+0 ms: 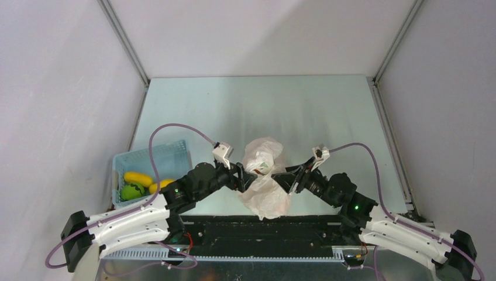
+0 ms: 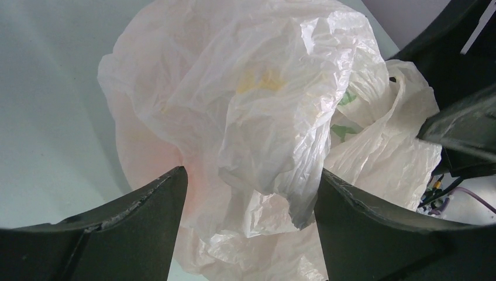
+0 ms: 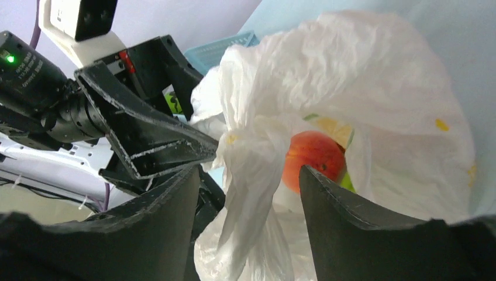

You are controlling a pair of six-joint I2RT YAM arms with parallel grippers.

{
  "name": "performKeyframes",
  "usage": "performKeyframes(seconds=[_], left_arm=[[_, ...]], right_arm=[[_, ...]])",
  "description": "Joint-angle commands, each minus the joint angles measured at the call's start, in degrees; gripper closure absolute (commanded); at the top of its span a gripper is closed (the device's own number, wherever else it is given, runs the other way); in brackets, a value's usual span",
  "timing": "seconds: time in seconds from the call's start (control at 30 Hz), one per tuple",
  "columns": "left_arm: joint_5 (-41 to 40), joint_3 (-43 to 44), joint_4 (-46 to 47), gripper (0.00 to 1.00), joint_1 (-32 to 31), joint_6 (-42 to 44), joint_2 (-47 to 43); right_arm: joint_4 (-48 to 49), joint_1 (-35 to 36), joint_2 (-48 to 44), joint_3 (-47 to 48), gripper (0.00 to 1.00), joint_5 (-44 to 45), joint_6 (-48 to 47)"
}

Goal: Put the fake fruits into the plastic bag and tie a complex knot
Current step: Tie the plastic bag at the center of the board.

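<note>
Left wrist view: the left gripper stands wide, one black finger on either side of a hanging fold of the plastic bag; neither finger pinches it.
Right wrist view: the right gripper is parted too, and a twisted strand of the bag hangs loose between its fingers, not clamped.
Grippers together: in the top view they reach in from the left and the right and meet at the bag's narrow middle, tips close against the plastic.
Bag: white, thin and crumpled, it lies on the table between the two arms, near the front edge.
Fruit in bag: a red-orange fruit sits inside, seen through a gap in the folds; a faint yellow patch shows through the wall in the left wrist view.
Knot: cannot tell whether the neck is tied.
Basket: a light blue basket sits at the table's left side, well apart from the bag, holding two yellow fruits and a green fruit.
</note>
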Motion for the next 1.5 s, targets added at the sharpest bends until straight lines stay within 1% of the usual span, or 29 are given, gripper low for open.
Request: performKeyframes(seconds=[0.0, 0.07, 0.13, 0.27, 0.5, 0.6, 0.67, 0.83, 0.97, 1.1, 1.17, 1.2, 1.23, 1.27, 1.33, 1.37, 1.4, 1.43, 1.47], left_arm=[[1.19, 2.37, 2.39, 0.18, -0.32, 1.73, -0.37], [1.27, 2.34, 2.05, 0.20, -0.32, 1.79, -0.63], [0.93, 2.33, 1.56, 0.22, -0.32, 1.96, -0.97], [0.72, 2.28, 0.97, 0.24, -0.36, 1.94, -1.36], [0.90, 1.81, 1.20, 0.27, -0.33, 1.35, -1.58], [1.18, 1.58, 1.28, 0.28, -0.37, 1.23, -1.88], [1.44, 1.54, 1.22, 0.30, -0.32, 1.40, -2.08], [2.03, 1.38, 1.30, 0.40, -0.32, 1.52, -1.80], [2.22, 1.19, 1.57, 0.42, -0.32, 1.58, -1.84], [2.36, 1.09, 1.90, 0.43, -0.32, 1.57, -1.58], [2.51, 1.05, 2.10, 0.43, -0.32, 1.70, -1.49], [2.49, 0.95, 2.18, 0.43, -0.32, 1.67, -1.50], [2.49, 0.93, 2.46, 0.43, -0.32, 1.72, -1.55], [2.44, 0.68, 2.63, 0.44, -0.32, 1.72, -1.57], [2.39, 0.16, 3.39, 0.45, -0.32, 1.48, -1.64], [2.27, -0.03, 3.58, 0.46, -0.32, 1.34, -1.78], [2.20, -0.51, 3.82, 0.46, -0.32, 0.91, -1.91], [2.09, -0.81, 3.92, 0.46, -0.32, 0.75, -2.27], [2.02, -1.40, 4.17, 0.46, -0.32, 0.30, -2.68]], right_arm=[[-11.49, -3.55, -1.31, 6.93, 0.25, -3.96, -3.23], [-13.81, -6.66, -0.75, 8.62, 0.18, -9.90, -4.20], [-15.73, -8.21, 0.29, 10.61, 0.14, -13.26, -5.18], [-20.50, -8.71, 4.17, 14.81, 0.11, -15.48, -7.30], [-18.03, -7.22, 9.50, 17.57, 0.14, -15.62, -7.66], [-15.10, -6.32, 12.38, 18.16, 0.15, -14.81, -7.69], [-13.57, -6.16, 13.87, 18.35, 0.16, -14.93, -7.51], [-11.36, -5.88, 16.75, 19.39, 0.17, -14.49, -6.84], [-12.51, -5.86, 18.60, 20.65, 0.17, -13.09, -6.54], [-11.18, -5.91, 19.75, 20.76, 0.31, -14.42, -5.88], [-10.65, -5.93, 20.39, 20.77, 0.41, -15.00, -5.32], [-10.58, -5.94, 20.76, 20.77, 0.44, -15.50, -5.00], [-10.24, -5.99, 21.03, 20.77, 0.49, -15.86, -4.83], [-9.98, -6.09, 21.54, 20.77, 0.52, -16.81, -4.37], [-8.88, -6.11, 22.46, 20.72, 0.61, -18.09, -3.78], [-7.14, -6.21, 22.93, 20.43, 0.72, -18.87, -3.56], [-6.05, -6.25, 23.12, 20.07, 0.77, -20.35, -2.91], [-3.44, -6.64, 23.27, 19.16, 0.86, -22.13, -1.89], [-1.92, -6.86, 23.25, 18.65, 0.91, -23.39, -1.38]])
